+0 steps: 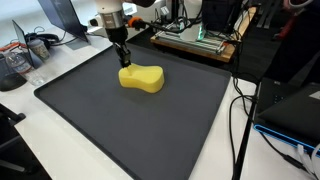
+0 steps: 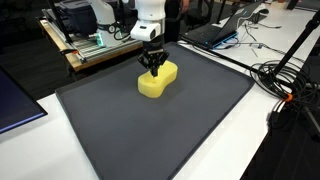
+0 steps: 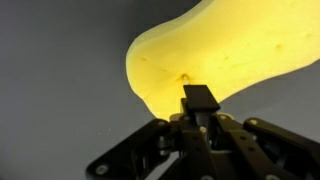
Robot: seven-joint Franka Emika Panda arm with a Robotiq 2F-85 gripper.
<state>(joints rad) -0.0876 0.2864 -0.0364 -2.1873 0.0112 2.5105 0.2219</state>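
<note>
Mat point(image 1: 150, 125), dark and wide, is carrying a yellow sponge point(image 1: 141, 79) near its far edge. Gripper point(image 2: 153, 67) is pressing a small dark object, held in its fingertips point(image 3: 200, 98), onto the sponge's end; only the wrist view is showing that contact closely.

Even indoor light, soft shadows; the wrist view is bright and fairly clear.

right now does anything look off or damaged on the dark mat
Nothing is spilled or broken. The yellow foam sponge lies flat on the dark grey mat, at an angle to the mat's edges. The gripper is at one end of it; in the wrist view a small dark object held in the fingertips presses the sponge's top, with a small dimple beside it.
</note>
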